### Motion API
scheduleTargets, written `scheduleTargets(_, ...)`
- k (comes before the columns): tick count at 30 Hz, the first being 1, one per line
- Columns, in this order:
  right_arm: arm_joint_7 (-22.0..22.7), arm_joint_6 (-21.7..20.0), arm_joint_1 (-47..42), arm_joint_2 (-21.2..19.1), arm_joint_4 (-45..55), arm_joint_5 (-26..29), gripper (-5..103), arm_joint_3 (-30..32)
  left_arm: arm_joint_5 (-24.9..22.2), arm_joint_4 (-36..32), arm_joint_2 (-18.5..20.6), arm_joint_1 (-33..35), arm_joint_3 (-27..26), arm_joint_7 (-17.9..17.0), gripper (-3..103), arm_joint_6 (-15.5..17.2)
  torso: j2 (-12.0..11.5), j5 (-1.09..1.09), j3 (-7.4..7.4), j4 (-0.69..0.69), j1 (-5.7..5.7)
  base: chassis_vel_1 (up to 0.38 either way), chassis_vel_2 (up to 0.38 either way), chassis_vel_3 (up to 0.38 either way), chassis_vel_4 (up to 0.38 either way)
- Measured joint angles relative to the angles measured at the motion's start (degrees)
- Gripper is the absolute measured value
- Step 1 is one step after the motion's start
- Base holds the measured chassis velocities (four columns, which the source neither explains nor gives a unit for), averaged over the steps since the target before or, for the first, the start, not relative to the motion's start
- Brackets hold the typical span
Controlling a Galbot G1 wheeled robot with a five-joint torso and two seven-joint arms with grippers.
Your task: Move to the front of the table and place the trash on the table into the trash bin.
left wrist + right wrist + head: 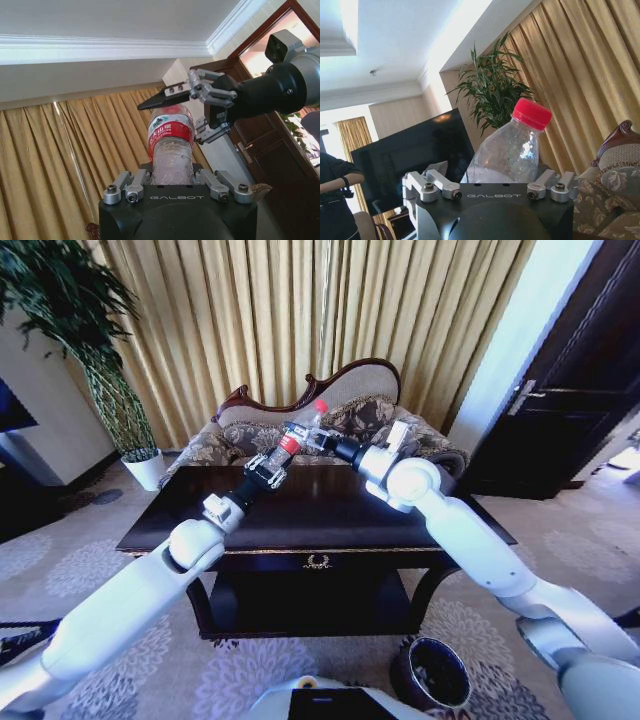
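Above the far half of the large glossy dark-wood table with gold edge trim (330,515), both arms meet in the air around a clear plastic bottle with a red cap and red label (298,432). Clenched on the bottle's lower body is the left gripper (268,469), its fingers (134,187) pressed to either side of the ribbed plastic, the red label just beyond them. From the opposite side the right gripper (318,440) closes in on the same bottle nearer its neck, its dark fingers (167,95) still open around the upper part, the red cap (532,113) sticking out past its fingertips. So the bottle hangs tilted in the left pincer, well clear of the tabletop. Down by the near right table leg, well below the right gripper and closer to the robot, stands the small round dark reddish-brown trash bin (432,675) on the patterned carpet
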Motion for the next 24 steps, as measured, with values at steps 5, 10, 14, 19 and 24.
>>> scheduleTargets(5, 0.08, 0.08, 0.04, 0.12, -0.2, -0.24, 77, -0.24, -0.13, 0.03, 0.26, 0.06, -0.05, 0.01, 34, -0.2, 0.0, 0.0, 0.0, 0.0, 0.0, 0.0, 0.0, 0.0, 0.0)
scheduleTargets(10, 0.07, 0.23, -0.37, 0.27, -0.36, -0.53, 55, -0.16, -0.1, 0.49, -0.01, 0.27, -0.08, 0.2, 34, -0.3, 0.0, 0.0, 0.0, 0.0, 0.0, 0.0, 0.0, 0.0, 0.0)
scheduleTargets(14, -0.04, 0.32, -0.57, -0.05, -0.19, -0.78, 42, 0.04, 0.02, 0.78, -0.43, -0.03, 0.1, 0.64, 34, -0.26, 0.0, 0.0, 0.0, 0.0, 0.0, 0.0, 0.0, 0.0, 0.0)
scheduleTargets(19, -0.27, 0.35, -0.83, -0.49, -0.09, -0.89, 37, 0.33, 0.08, 0.99, -0.81, -0.37, 0.2, 1.02, 34, -0.26, 0.0, 0.0, 0.0, -0.01, 0.0, 0.0, 0.0, 0.0, 0.0)
scheduleTargets(24, -0.8, 0.34, -1.55, -0.84, 0.08, -1.05, 35, 0.82, -0.47, 0.32, -0.3, 0.06, 0.21, 1.32, 41, 0.37, 0.0, 0.0, 0.0, 0.01, 0.0, 0.0, 0.0, 0.0, 0.0)
